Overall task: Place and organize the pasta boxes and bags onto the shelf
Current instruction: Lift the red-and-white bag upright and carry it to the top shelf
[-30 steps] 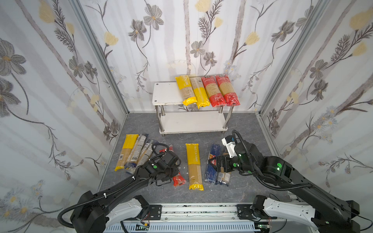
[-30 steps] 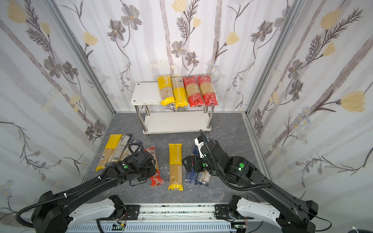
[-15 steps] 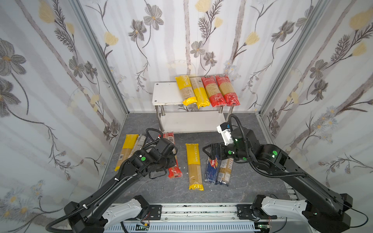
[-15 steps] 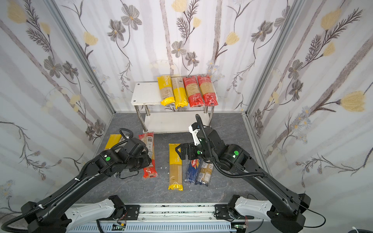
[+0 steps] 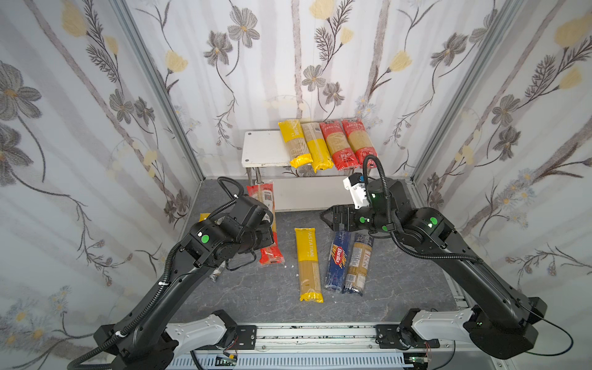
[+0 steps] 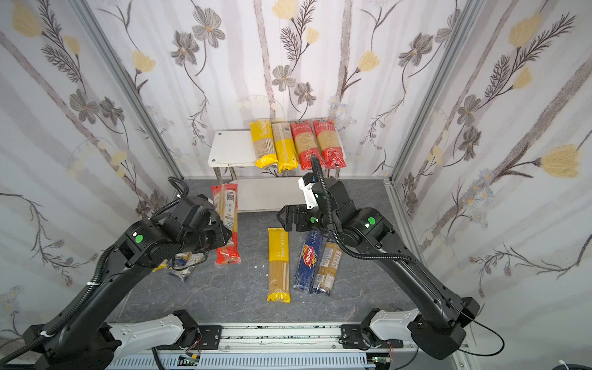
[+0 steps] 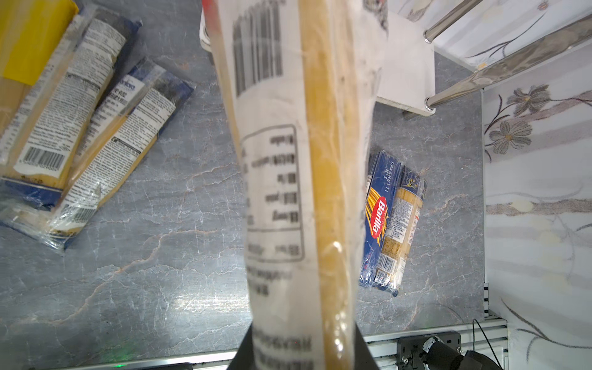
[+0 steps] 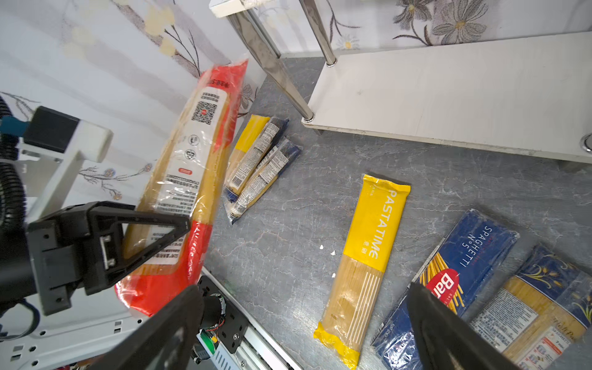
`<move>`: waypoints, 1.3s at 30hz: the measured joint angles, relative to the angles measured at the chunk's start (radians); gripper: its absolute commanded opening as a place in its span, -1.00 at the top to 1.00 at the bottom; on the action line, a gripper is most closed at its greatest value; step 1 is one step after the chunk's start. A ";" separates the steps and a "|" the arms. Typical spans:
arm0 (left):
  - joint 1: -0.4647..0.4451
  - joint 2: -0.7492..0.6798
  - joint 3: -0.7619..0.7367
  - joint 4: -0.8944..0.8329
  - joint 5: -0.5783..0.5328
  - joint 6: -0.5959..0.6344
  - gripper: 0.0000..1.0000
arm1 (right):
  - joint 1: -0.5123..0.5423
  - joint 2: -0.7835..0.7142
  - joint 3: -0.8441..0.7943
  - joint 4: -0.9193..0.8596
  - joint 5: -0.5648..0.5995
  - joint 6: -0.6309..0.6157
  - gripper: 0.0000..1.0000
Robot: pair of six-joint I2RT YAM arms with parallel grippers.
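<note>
My left gripper (image 5: 267,231) is shut on a red-ended spaghetti bag (image 5: 265,198), held off the floor with its far end near the shelf (image 5: 262,150). The left wrist view shows that bag (image 7: 298,160) running out from between the jaws. My right gripper (image 5: 323,217) hangs open and empty above the floor, its wide-apart fingers (image 8: 179,314) facing the held bag (image 8: 192,153). Several yellow and red packs (image 5: 315,147) lie on the shelf's top board. A yellow bag (image 5: 307,262), a Barilla box (image 5: 338,259) and a dark-blue bag (image 5: 358,262) lie on the floor.
More bags (image 6: 182,259) lie on the floor under my left arm, near the left wall. The shelf's lower board (image 8: 448,89) is bare, with chrome legs (image 8: 272,64) at its corners. Papered walls close three sides. A metal rail (image 5: 304,336) runs along the front.
My left gripper has lifted the red-ended bag off the floor and carried it up toward the shelf. The right gripper has risen from the floor packs, still open.
</note>
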State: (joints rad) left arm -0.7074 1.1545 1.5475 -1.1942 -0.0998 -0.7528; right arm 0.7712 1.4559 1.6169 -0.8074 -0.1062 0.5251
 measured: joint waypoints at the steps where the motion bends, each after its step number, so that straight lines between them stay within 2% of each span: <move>1: 0.004 0.015 0.031 -0.007 -0.003 0.014 1.00 | -0.003 0.011 0.015 -0.002 -0.002 -0.008 -0.99; 13: 0.098 0.255 0.408 -0.053 -0.002 0.172 1.00 | -0.092 0.057 0.099 -0.005 -0.036 -0.064 -0.99; 20: 0.163 0.469 0.699 -0.060 -0.024 0.287 1.00 | -0.152 0.058 0.104 0.003 -0.069 -0.081 -0.99; 24: 0.236 0.597 0.851 -0.043 -0.019 0.332 1.00 | -0.188 0.061 0.105 0.012 -0.076 -0.092 -0.99; 29: 0.319 0.734 0.989 -0.034 -0.004 0.337 1.00 | -0.228 0.070 0.116 0.019 -0.095 -0.100 -0.99; 33: 0.364 0.831 1.088 -0.006 0.048 0.333 1.00 | -0.259 0.081 0.139 0.024 -0.105 -0.107 -0.99; 39: 0.413 0.901 1.123 0.054 0.141 0.283 0.86 | -0.311 0.092 0.171 0.026 -0.116 -0.108 -0.99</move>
State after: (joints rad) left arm -0.2943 2.0560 2.6701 -1.1400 0.0414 -0.4698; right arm 0.4599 1.5478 1.7878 -0.7818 -0.2222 0.4175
